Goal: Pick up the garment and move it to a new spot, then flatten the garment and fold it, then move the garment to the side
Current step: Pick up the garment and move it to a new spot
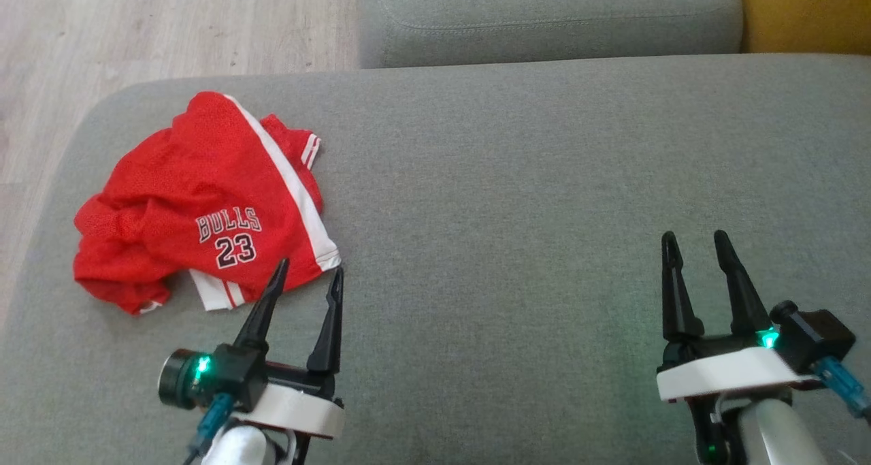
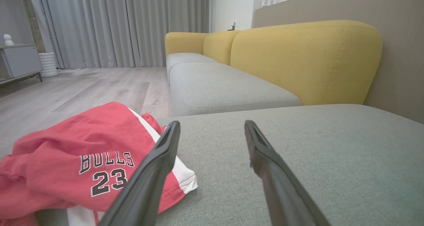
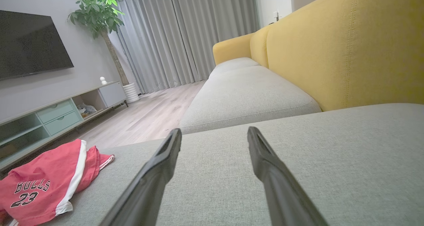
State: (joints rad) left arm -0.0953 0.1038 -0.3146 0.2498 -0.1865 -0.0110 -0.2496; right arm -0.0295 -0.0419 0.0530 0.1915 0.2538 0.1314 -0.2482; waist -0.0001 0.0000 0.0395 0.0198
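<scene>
Head view first: the shorts (image 1: 197,206) sit crumpled at the left end of the seat (image 1: 517,179), close to its rounded edge, with floor (image 1: 170,22) beyond. The left claw (image 1: 310,266) is spread wide and empty, its tips right at the near-right hem corner. One tip overlaps the red cloth in the picture, but I can't tell if it's touching or just above. The white side stripe runs diagonally from far-left to near-right and ends at that corner, so the heap lies ahead and to the left of the claw. The right claw (image 1: 695,235) is spread and empty too, well apart over bare seat, so I'd say the left arm is the obvious one for the pickup.

Left wrist view: same story. The shorts fill the lower left, the printed side faces up, and the hem corner peeks out between the fingers. The right finger has only seat fabric ahead of it. A second cushion (image 2: 225,87) and the yellow backrest (image 2: 304,60) are further on, nothing in the way.

Right wrist view: the shorts are off at the lower left, far from these fingers. There's a TV (image 3: 29,44), a plant (image 3: 96,11) and a cabinet (image 3: 49,116) across the room. Loads of open seat to the right for a new spot.
</scene>
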